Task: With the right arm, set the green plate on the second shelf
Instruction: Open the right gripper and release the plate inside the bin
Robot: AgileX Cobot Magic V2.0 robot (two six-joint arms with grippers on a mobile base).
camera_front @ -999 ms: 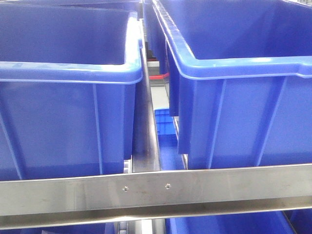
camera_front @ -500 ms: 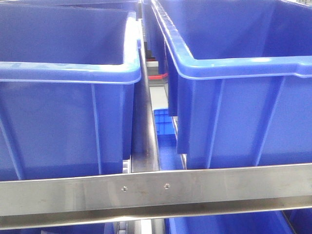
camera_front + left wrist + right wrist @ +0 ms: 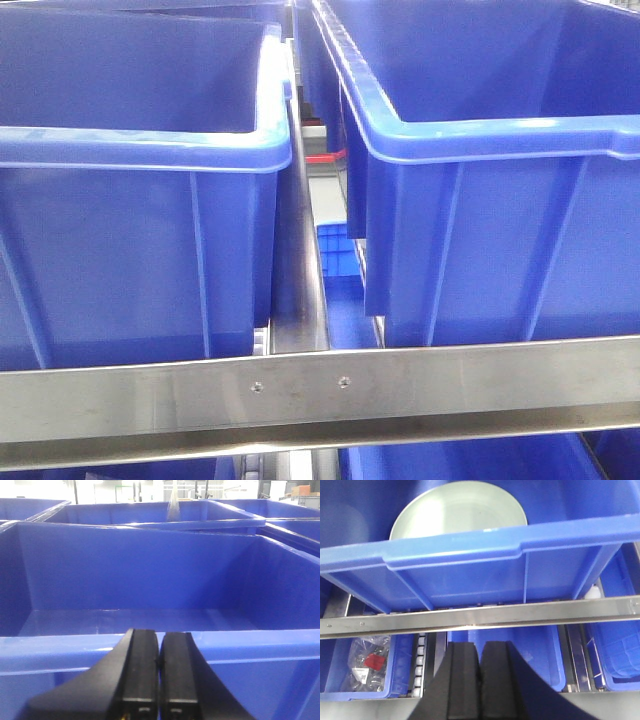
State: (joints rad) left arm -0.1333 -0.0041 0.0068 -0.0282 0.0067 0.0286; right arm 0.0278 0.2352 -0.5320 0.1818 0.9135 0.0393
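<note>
The green plate (image 3: pixel 457 510), pale mint and round, lies in a blue bin (image 3: pixel 485 560) on a shelf in the right wrist view; the bin's front rim hides its near edge. My right gripper (image 3: pixel 480 650) is shut with nothing between its fingers, below and in front of that bin, apart from the plate. My left gripper (image 3: pixel 158 639) is also shut and holds nothing; it sits just before the front rim of another blue bin (image 3: pixel 140 595). In the front view neither the plate nor a gripper shows.
Two large blue bins (image 3: pixel 130 150) (image 3: pixel 500 170) stand side by side behind a steel shelf rail (image 3: pixel 320 385), with a metal divider (image 3: pixel 300 260) between them. A lower shelf holds more blue bins; one (image 3: pixel 357 667) contains a bagged item (image 3: pixel 367 662). A roller track (image 3: pixel 420 662) runs beside it.
The front view shifts very slightly between frames; nothing else moves.
</note>
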